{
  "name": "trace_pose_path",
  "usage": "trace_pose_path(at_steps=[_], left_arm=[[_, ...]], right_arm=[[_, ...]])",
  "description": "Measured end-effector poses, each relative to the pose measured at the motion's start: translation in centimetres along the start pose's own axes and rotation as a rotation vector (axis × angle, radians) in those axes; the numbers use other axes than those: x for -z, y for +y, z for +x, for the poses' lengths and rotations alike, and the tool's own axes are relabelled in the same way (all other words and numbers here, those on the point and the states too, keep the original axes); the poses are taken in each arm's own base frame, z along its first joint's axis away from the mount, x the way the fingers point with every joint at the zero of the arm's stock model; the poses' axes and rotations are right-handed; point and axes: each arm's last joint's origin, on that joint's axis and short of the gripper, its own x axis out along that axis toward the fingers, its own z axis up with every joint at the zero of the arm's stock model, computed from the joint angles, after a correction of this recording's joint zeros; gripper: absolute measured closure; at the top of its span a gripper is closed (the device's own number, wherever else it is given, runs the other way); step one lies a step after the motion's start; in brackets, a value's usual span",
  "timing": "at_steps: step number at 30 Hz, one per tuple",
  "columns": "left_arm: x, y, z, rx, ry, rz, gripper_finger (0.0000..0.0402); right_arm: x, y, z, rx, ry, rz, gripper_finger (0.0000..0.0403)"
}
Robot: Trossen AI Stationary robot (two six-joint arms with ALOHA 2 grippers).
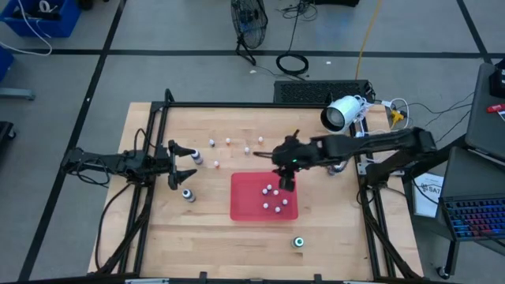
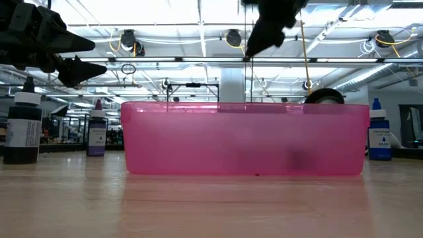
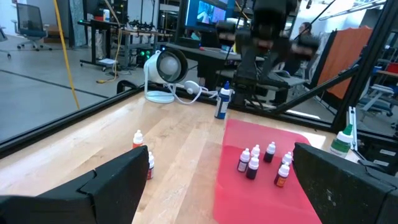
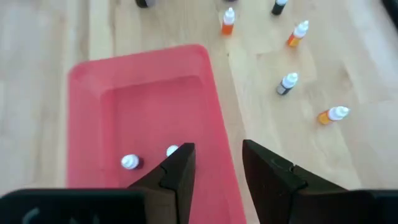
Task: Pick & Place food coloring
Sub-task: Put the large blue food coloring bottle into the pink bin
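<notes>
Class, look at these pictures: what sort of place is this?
Probably a robotics lab or workshop: two robot arms at a wooden table, monitors and desks behind, and cables on the floor.

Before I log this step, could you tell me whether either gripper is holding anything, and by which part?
Nothing is held. The right gripper hangs over the red tray with an empty gap between its fingers; the left gripper waits open at the table's left.

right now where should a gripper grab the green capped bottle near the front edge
Take the green-capped bottle around its body just below the cap, coming straight down from above. It stands upright and alone on the table, apart from the red tray, so both sides look free.
</notes>
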Motion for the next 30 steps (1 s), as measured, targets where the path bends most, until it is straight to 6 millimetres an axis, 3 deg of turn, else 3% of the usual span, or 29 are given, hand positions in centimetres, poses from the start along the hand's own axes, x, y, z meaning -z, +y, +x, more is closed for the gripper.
trace_pose_path(at_steps=[4,7,12,17,20,24,30], left_arm=[[0.0,0.0,0.0,0.000,0.000,0.000,0.0009],[0.0,0.0,0.0,0.000,-0.001,0.000,0.0009],[0.0,0.0,0.0,0.000,0.000,0.000,0.0009],[0.0,0.0,0.0,0.000,0.000,0.000,0.0009],[0.0,0.0,0.0,0.000,0.000,0.000,0.0009],[0.0,0.0,0.0,0.000,0.000,0.000,0.0009],[0.0,0.0,0.0,0.000,0.000,0.000,0.0009]], right_arm=[[0.5,-0.3,-2.6,-0.007,-0.027,-0.016,0.0285],[2.2,-0.5,-3.7,-0.015,-0.073,-0.034,0.0287],[7.2,-1.7,-4.1,-0.018,-0.205,-0.045,0.0287],[12.5,-3.4,-4.2,0.104,-0.372,0.015,0.0287],[14.5,-4.0,-4.6,0.111,-0.493,0.055,0.0287],[16.2,-4.3,-5.3,0.069,-0.625,0.077,0.0287],[17.5,-4.3,-6.0,-0.028,-0.650,0.078,0.0287]])
